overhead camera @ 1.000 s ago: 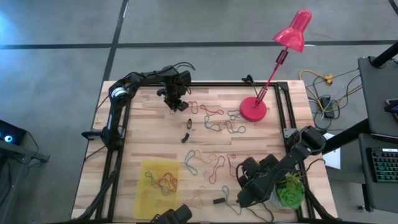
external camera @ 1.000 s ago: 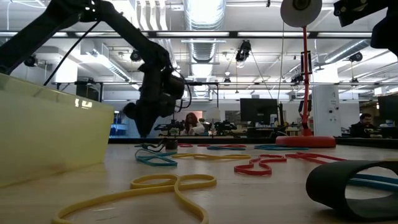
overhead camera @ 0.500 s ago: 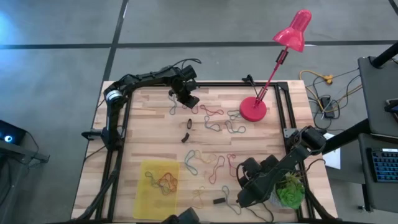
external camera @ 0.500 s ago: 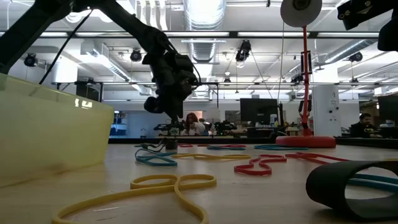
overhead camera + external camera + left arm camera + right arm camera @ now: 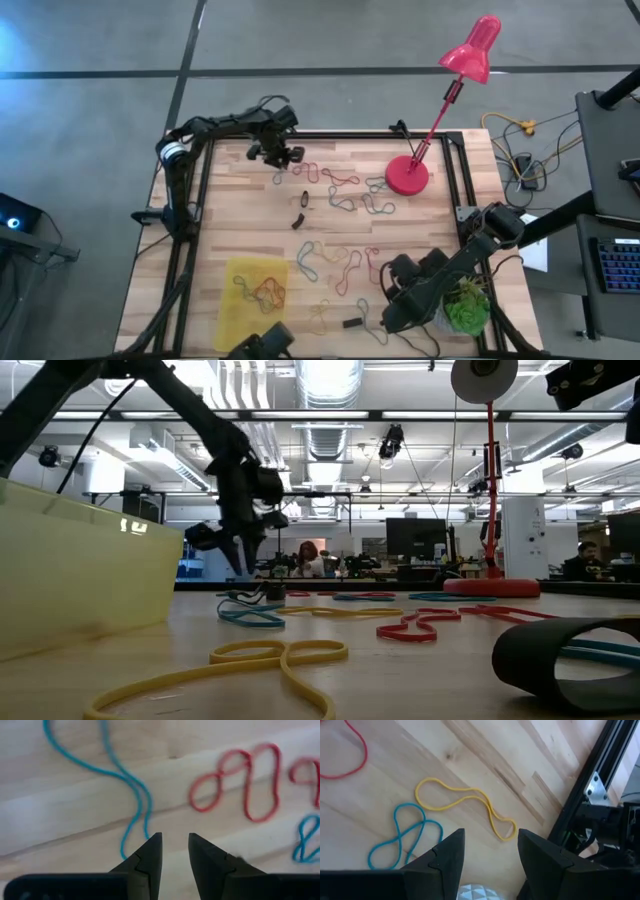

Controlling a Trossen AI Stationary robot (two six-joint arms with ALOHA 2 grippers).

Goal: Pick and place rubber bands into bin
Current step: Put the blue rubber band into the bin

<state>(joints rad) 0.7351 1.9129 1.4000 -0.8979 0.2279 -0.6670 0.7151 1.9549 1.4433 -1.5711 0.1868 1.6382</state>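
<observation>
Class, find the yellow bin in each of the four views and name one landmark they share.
High view: the bin sits lower left.
Low view: its wall fills the left edge.
Left wrist view: not shown.
Right wrist view: not shown.
Landmark in high and low views: pink lamp base.

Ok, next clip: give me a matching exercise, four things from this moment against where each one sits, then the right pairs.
Things:
1. bin
2. pink lamp
3. left pincer
4. right pincer

Places or states:
A. base standing on the table's far right part
B. open, at the table's near right, next to the potted plant
C. slightly open and empty, over the table's far left part, above a blue rubber band
D. on the table's near left, with rubber bands inside

Pairs: 1-D, 2-A, 3-C, 4-B
</observation>
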